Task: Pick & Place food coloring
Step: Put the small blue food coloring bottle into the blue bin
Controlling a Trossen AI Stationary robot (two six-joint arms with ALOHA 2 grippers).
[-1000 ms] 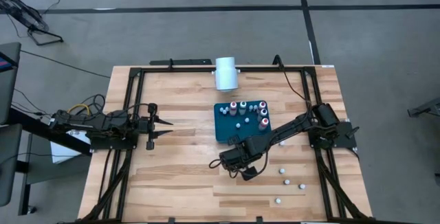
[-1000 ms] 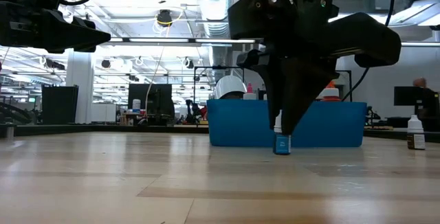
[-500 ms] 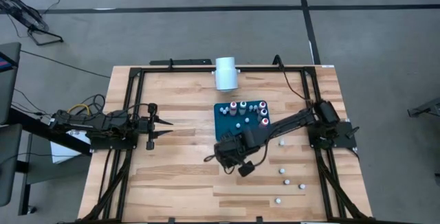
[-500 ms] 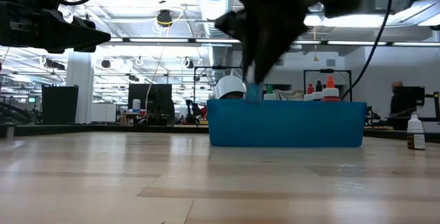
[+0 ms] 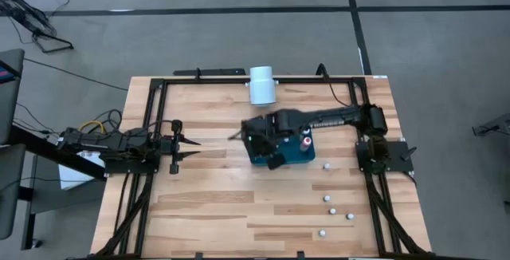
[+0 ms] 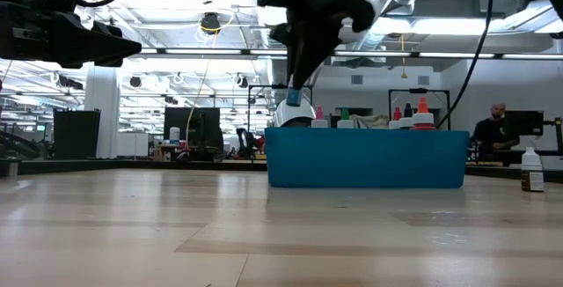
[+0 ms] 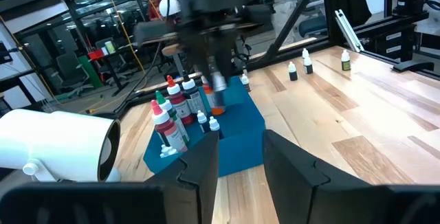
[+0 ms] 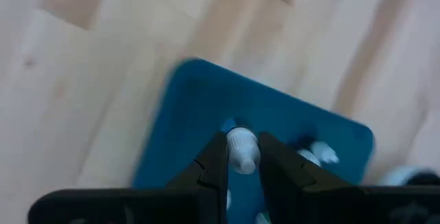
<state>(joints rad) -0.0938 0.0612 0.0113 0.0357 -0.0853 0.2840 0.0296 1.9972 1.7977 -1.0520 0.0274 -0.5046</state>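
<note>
dark right gripper [image 8: 242, 157] above teal tray [image 8: 192, 107], clamped on a food coloring bottle [image 8: 242, 148]

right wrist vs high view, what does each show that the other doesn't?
Right wrist only: a white-capped bottle clamped between the right gripper's fingers, directly over the teal tray.
High only: the white cylinder, five loose bottles on the table, and the left gripper waiting at the table's left side, apart from the tray.
Both: the tray with bottles standing in it, on the wood table.
</note>
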